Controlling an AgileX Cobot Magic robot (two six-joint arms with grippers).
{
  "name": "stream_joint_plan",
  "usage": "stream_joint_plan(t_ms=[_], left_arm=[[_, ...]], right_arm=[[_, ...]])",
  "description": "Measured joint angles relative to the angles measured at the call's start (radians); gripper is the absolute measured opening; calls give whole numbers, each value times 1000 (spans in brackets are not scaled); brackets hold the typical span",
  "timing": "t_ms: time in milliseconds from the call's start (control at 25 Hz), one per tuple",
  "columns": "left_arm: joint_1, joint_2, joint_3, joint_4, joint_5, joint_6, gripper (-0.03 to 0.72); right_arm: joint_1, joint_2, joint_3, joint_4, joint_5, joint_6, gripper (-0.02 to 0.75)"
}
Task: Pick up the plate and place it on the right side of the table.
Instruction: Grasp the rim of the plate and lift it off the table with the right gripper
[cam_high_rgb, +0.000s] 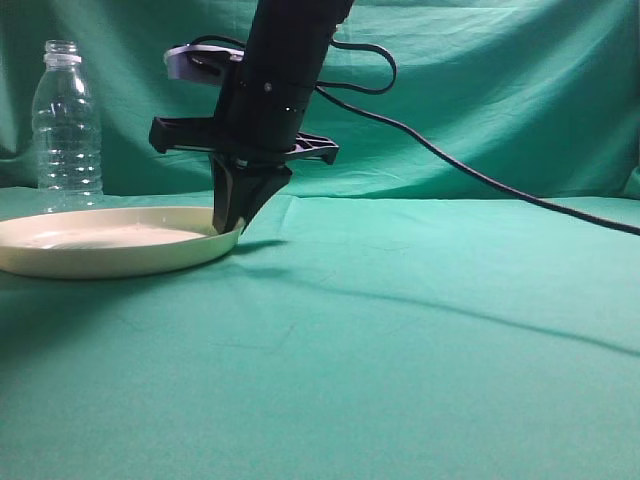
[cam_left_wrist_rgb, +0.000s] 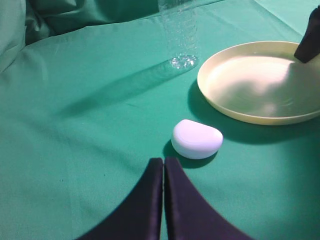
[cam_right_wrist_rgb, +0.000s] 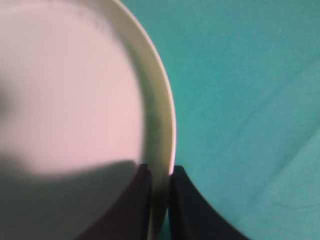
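Observation:
The cream-yellow plate (cam_high_rgb: 100, 240) lies on the teal table (cam_high_rgb: 400, 350) at the left in the exterior view. My right gripper (cam_high_rgb: 229, 226) points straight down and is shut on the plate's right rim. In the right wrist view the rim (cam_right_wrist_rgb: 162, 125) runs between the two black fingers, one inside the plate and one outside, with the gripper (cam_right_wrist_rgb: 160, 175) closed on it. The plate also shows at the upper right of the left wrist view (cam_left_wrist_rgb: 260, 85). My left gripper (cam_left_wrist_rgb: 164, 162) is shut and empty, low over the cloth, and out of the exterior view.
A clear ribbed plastic bottle (cam_high_rgb: 66, 120) stands behind the plate at far left. A small white rounded object (cam_left_wrist_rgb: 197, 138) lies on the cloth just ahead of the left gripper. A black cable (cam_high_rgb: 480, 175) trails right from the right arm. Green backdrop behind.

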Motion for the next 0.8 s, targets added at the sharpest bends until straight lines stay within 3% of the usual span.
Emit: stream_joint_plan(t_ms=[160,240,800], left_arm=[[0,0,0,0,0,0,0],[0,0,0,0,0,0,0],[0,0,0,0,0,0,0]], right_arm=[[0,0,-4,2,-2,12,74],[0,0,-18,-3,17,11,0],[-28,-199,-120,-157,289,8,0]])
